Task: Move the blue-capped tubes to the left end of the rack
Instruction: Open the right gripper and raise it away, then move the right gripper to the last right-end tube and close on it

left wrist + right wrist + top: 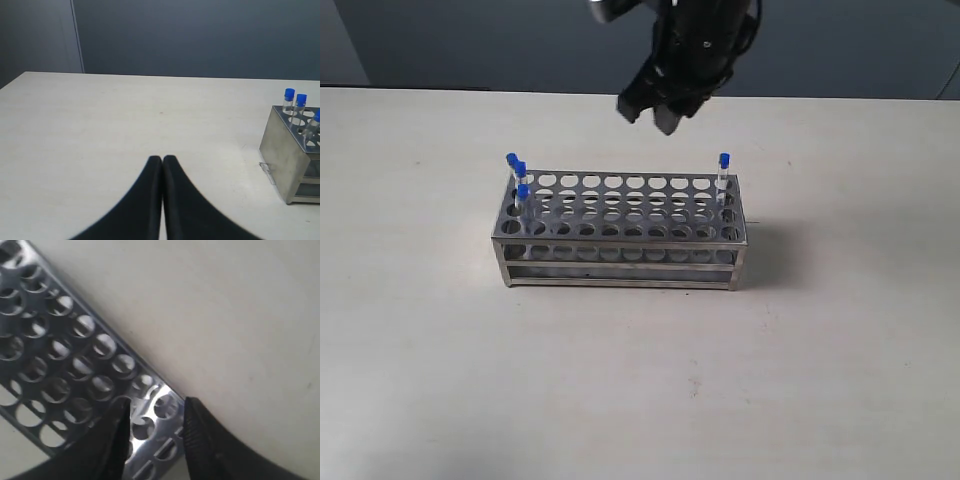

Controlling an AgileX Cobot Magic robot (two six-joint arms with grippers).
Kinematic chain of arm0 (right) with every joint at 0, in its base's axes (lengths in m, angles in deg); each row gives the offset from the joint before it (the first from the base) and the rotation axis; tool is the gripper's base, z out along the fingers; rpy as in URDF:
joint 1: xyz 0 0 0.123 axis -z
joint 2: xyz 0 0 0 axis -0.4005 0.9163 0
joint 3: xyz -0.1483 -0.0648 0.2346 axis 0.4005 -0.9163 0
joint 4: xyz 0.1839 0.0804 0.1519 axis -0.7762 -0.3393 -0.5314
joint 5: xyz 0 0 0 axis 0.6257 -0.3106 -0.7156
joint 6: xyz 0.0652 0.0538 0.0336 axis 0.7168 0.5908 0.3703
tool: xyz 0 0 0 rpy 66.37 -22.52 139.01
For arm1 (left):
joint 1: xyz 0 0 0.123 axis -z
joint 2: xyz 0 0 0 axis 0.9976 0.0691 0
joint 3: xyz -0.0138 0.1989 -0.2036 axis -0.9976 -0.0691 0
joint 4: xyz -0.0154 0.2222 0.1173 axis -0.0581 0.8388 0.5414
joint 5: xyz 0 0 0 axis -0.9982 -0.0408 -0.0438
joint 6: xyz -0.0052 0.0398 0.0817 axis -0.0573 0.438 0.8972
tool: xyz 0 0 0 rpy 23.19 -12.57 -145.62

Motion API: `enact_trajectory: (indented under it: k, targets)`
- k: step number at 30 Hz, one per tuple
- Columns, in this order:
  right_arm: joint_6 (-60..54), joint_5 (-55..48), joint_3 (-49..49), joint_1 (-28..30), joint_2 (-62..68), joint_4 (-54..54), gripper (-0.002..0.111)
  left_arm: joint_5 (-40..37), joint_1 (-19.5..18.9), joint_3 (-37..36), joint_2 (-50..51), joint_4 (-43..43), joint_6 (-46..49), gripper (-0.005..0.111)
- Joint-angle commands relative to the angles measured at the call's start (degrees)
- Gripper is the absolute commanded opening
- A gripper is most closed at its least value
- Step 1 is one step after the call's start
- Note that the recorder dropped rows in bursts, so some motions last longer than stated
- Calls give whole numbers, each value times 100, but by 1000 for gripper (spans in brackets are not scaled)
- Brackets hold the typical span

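Observation:
The steel rack (620,235) stands mid-table. Three blue-capped tubes (518,172) sit in holes at its left end. A fourth blue-capped tube (724,165) stands alone in the far right corner. My right gripper (648,118) hangs open above and behind the rack, left of that lone tube, holding nothing. In the right wrist view the right gripper (155,410) is spread over a corner of the rack (75,350), and no blue cap shows there. My left gripper (162,160) is shut and empty over bare table, well away from the rack (287,155) and its three tubes (300,102).
The pale table (640,380) surrounds the rack on all sides. A dark wall (200,35) runs behind the table's far edge. A small clear scrap (266,169) lies on the table beside the rack's left end.

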Motion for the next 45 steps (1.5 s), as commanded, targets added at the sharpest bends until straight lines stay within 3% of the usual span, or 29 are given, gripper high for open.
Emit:
enact_trajectory:
  k: [1, 6, 27, 30, 37, 45]
  targets:
    - [83, -185, -8, 416, -64, -97, 36, -6, 22, 8, -20, 17, -10, 1]
    - [83, -185, -8, 665, -64, -190, 36, -6, 22, 8, -20, 5, -10, 1]
    - [87, -185, -8, 665, 793, -193, 36, -6, 22, 8, -20, 5, -10, 1]
    - [87, -185, -8, 665, 793, -137, 32, -6, 22, 8, -20, 5, -10, 1]
    - [87, -185, -8, 665, 793, -137, 7, -6, 22, 8, -20, 5, -10, 1]
    - [87, -185, -8, 665, 1001, -137, 7, -6, 22, 8, -20, 5, -10, 1]
